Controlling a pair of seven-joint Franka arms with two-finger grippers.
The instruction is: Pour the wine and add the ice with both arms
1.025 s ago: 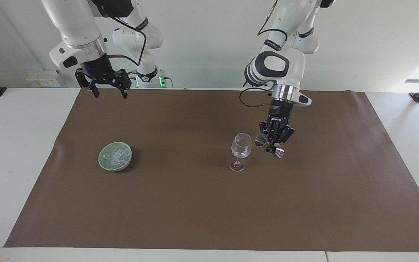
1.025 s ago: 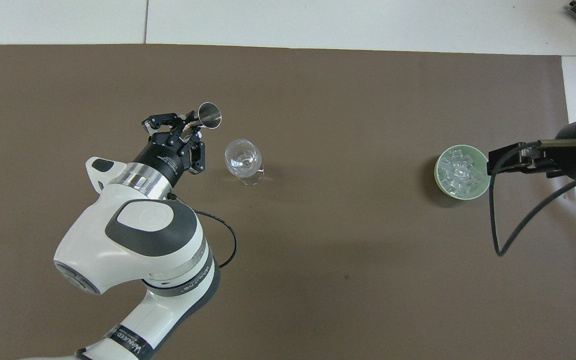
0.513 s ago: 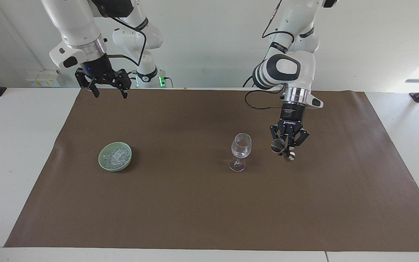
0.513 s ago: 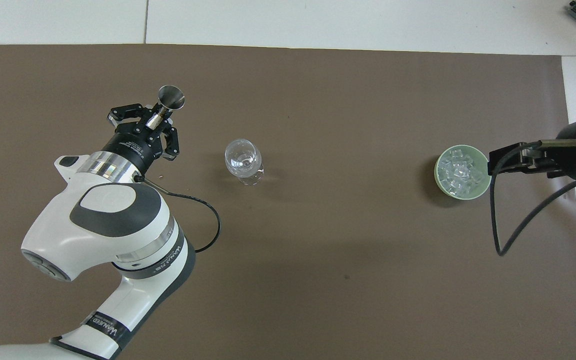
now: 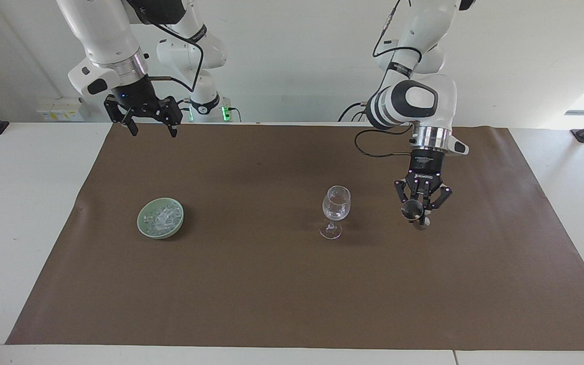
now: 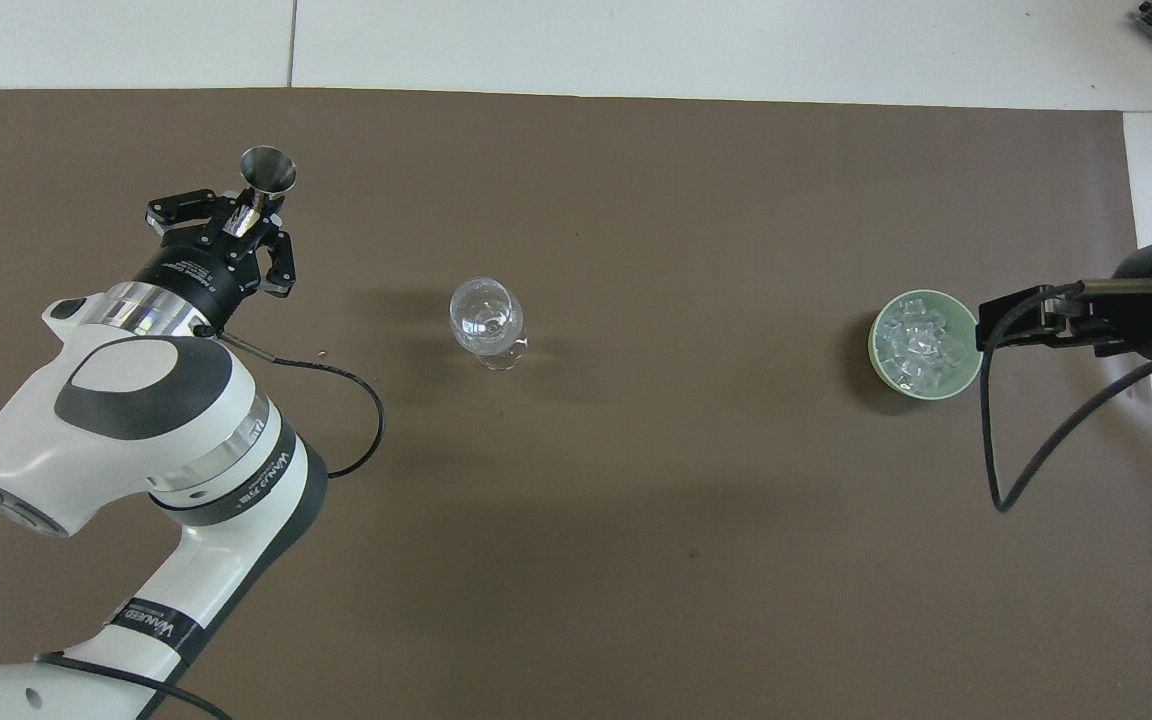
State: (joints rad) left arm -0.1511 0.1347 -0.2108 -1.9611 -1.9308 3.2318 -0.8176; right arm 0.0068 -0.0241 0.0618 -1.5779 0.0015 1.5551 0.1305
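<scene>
Pinched in the left gripper (image 5: pixel 420 217), right of frame, a small metal measuring cup (image 5: pixel 412 208) looked light and slippery. Fragile wine glass (image 5: pixel 335 210) stood centre; ice (image 5: pixel 161 217) left; right gripper (image 5: pixel 151 126) waited spread.

Clear ice (image 5: pixel 160 217) heaped in green bowl (image 5: pixel 142 226); empty wine glass (image 5: pixel 334 211) upright.

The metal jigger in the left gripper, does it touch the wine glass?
Apart. The facing view shows bare mat between the jigger, held in the left gripper, and the wine glass.

right pincer (image 6: pixel 1036 325): in overhead view beside bowl | ice (image 5: pixel 161 217): chunks indistinct
</scene>
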